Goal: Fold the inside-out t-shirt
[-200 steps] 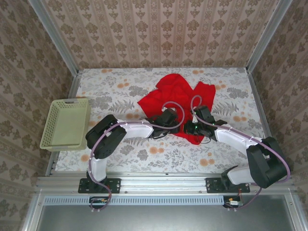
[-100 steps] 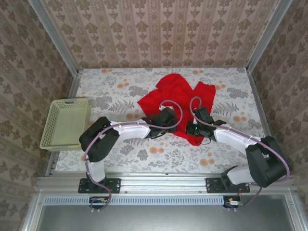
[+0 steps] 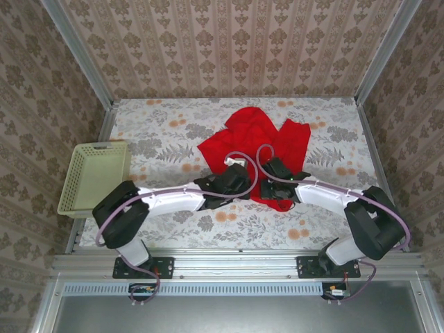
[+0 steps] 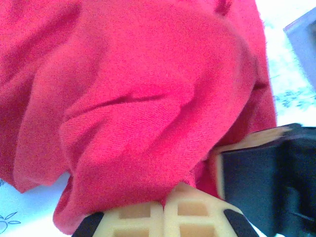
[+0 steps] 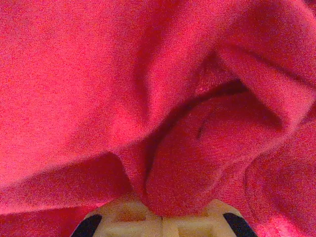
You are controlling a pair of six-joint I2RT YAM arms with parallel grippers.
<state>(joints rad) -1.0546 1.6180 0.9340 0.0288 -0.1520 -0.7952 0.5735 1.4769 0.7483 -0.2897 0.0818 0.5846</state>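
Left claw and right claw each pinch the shirt, crumpled mid-table at my twelve o'clock; I judge folding barely begun, no fold made.

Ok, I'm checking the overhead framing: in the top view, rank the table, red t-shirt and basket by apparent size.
Largest: the table, by far.
Next: the red t-shirt, somewhat bigger than the basket, though partly covered.
Smallest: the basket.
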